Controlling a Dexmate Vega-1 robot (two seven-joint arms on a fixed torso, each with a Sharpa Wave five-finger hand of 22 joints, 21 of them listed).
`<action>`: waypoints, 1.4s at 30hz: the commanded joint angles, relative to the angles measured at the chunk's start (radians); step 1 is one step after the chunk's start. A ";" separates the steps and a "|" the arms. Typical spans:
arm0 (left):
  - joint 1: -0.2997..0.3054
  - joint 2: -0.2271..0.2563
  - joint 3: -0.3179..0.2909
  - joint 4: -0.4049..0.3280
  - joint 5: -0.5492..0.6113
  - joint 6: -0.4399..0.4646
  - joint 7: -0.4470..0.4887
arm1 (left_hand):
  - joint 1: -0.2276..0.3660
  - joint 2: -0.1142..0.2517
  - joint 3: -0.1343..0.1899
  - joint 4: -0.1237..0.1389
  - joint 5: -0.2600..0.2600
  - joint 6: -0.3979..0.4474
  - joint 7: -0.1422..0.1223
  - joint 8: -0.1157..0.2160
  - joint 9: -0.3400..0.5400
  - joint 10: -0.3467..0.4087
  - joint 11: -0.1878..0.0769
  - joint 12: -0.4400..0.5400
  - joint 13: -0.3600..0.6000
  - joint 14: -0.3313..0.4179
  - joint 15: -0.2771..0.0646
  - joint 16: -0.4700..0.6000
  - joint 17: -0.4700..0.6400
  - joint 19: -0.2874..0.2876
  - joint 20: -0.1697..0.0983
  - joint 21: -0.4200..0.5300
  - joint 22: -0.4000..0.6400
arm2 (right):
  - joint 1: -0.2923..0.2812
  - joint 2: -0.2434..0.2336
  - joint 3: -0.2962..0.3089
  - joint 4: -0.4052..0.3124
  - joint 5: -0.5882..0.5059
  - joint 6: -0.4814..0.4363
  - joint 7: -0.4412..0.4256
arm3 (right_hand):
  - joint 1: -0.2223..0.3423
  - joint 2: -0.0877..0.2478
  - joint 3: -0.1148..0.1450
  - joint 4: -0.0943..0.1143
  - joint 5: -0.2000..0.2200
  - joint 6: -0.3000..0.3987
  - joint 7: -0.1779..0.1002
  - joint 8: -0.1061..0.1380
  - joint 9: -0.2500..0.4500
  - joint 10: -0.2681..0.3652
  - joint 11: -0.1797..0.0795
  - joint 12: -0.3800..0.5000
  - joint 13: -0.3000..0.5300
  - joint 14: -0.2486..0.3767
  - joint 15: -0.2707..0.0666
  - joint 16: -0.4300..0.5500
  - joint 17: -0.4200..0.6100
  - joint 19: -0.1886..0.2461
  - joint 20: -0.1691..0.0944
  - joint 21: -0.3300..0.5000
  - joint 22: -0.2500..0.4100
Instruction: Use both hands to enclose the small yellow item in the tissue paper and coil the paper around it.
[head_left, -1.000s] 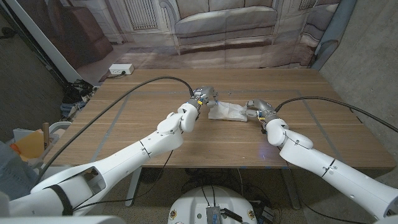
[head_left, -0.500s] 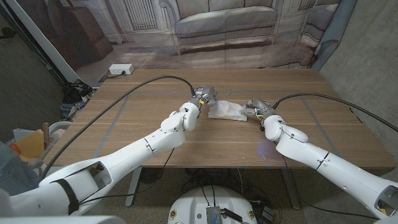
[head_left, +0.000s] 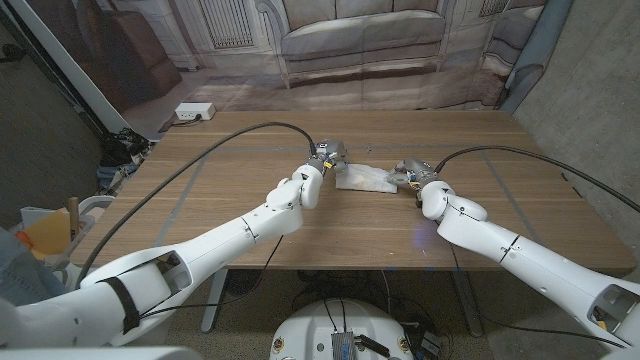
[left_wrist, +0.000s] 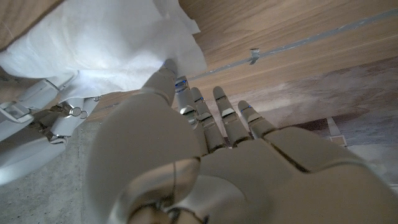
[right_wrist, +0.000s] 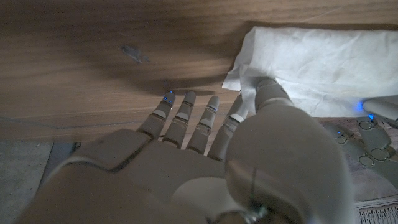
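You are at the start of the wrapping step: the tissue (head_left: 364, 178) lies bunched on the counter (head_left: 200, 200), a little beyond its middle, with your left hand (head_left: 327, 158) at its left end and your right hand (head_left: 410, 172) at its right end. In the left wrist view the thumb of the left hand (left_wrist: 186, 155) touches the paper's corner while the outer fingers (left_wrist: 227, 115) are spread and straight over bare wood; that hand is partly closed and pinches the tissue's left end. The right wrist view shows much the same: the thumb of the right hand (right_wrist: 205, 162) presses the paper's edge, its outer fingers (right_wrist: 186, 115) are splayed on the counter, and the tissue's right end is held between thumb and finger. The yellow item is not to be seen in any view; I judge it is under or inside the tissue (right_wrist: 311, 62), but cannot tell. Next you will likely need to roll the paper over, keeping the two hands level so the bundle does not slip out sideways. Against a second ago, both hands have closed in on the tissue, the left one most, and the paper has barely shifted.
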 joint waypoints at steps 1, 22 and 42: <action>-0.033 -0.009 0.033 0.044 -0.015 0.022 -0.030 | 0.007 -0.004 0.011 -0.004 -0.001 0.003 0.001 0.009 0.008 -0.015 -0.001 -0.007 0.002 -0.014 -0.054 -0.004 0.004 -0.012 -0.001 -0.004 0.004 | 0.059 0.010 -0.054 0.034 0.011 -0.053 0.041 | 0.002 0.009 0.008 0.000 -0.004 -0.003 -0.001 0.003 0.003 0.003 0.009 -0.005 0.005 -0.004 0.000 0.000 0.000 -0.003 0.005 -0.004 0.000; -0.037 0.009 0.040 0.034 -0.026 0.021 -0.026 | -0.038 -0.061 -0.012 0.007 0.003 -0.405 -0.138 -0.136 0.011 -0.195 0.013 -0.017 0.009 -0.122 -0.016 -0.003 0.011 -0.075 0.029 -0.009 0.005 | 0.054 -0.001 -0.063 0.013 0.029 -0.083 0.014 | -0.055 -0.019 -0.006 0.014 -0.027 -0.323 0.002 -0.146 -0.017 -0.083 0.064 -0.033 0.008 -0.053 0.019 -0.001 -0.002 -0.013 0.025 0.000 -0.001; -0.029 0.020 0.052 0.005 0.006 0.050 -0.024 | -0.084 -0.082 -0.038 0.019 0.018 -0.738 -0.154 -0.181 0.015 -0.339 0.031 -0.015 0.013 -0.223 0.004 -0.004 0.013 -0.126 0.060 -0.010 0.006 | 0.027 -0.015 -0.039 -0.015 0.066 -0.087 -0.011 | -0.130 -0.033 -0.026 0.030 -0.031 -0.688 0.116 -0.208 -0.022 -0.128 0.106 -0.030 0.010 -0.080 0.039 0.001 -0.006 -0.019 0.045 0.001 -0.002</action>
